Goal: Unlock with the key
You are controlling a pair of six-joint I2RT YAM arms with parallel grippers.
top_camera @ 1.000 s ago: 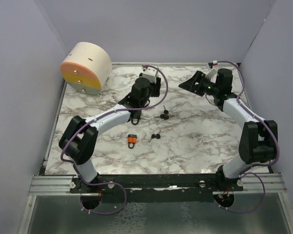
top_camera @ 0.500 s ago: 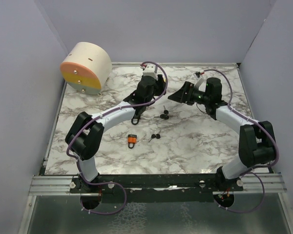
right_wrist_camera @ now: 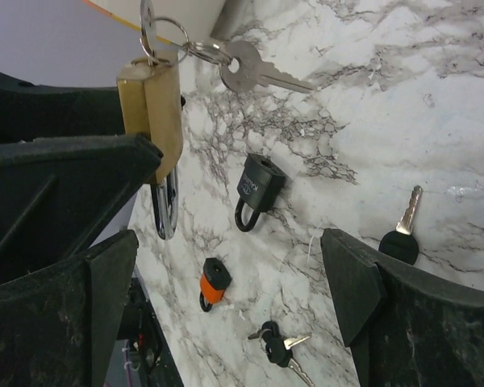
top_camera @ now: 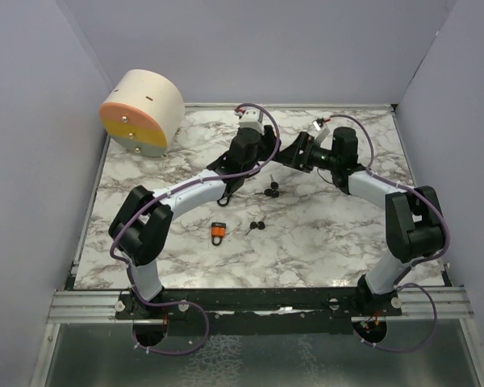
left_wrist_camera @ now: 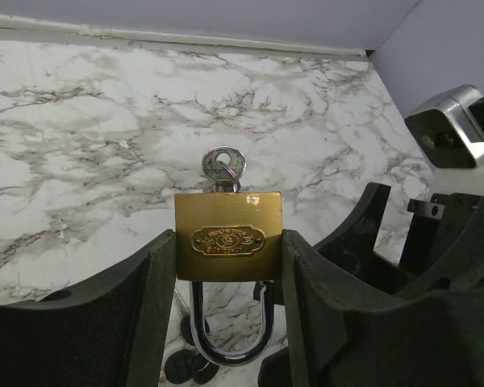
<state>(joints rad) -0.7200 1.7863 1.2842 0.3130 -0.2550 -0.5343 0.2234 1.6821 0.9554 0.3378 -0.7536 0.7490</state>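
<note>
- We have the left gripper [left_wrist_camera: 228, 262] clamped on the two narrow edges of a rectangular brass padlock [left_wrist_camera: 228, 234]. It is held up off the white marble-pattern bench [left_wrist_camera: 81, 121], chrome shackle [left_wrist_camera: 228, 343] hanging down, keyway up.
- A small silver key [left_wrist_camera: 223, 168] sits in the keyway, and only its round bow shows above the body. A second silver key [right_wrist_camera: 262, 74] dangles from the same split ring.
- The right gripper [right_wrist_camera: 230, 258] is spread wide with nothing in it, just beside the padlock, over the far middle of the bench.
- Handling, our read: the padlock is rigid, dense and smooth, so it can slip under torque. The left grip has to resist the twist.
- The key is thin, stiff and small, and the bow is the only place to take it. We'd pinch the bow across its flat faces and turn about the key's own axis.
- Risk: the spare key swings freely and may get between the pads.
- Writing: an oval stamped plate [left_wrist_camera: 227, 240] on the brass face carries lettering too small for us to read. We see nothing else legible.
- Also lying on the bench, not needed:
  - small black padlock [right_wrist_camera: 258, 189]
  - orange padlock [right_wrist_camera: 214, 282]
  - group of three black-headed keys [right_wrist_camera: 403, 238]
  - pair of black-headed keys [right_wrist_camera: 274, 337]
- A cream drum [top_camera: 141, 111] with an orange-yellow face is at the far-left corner.
</note>
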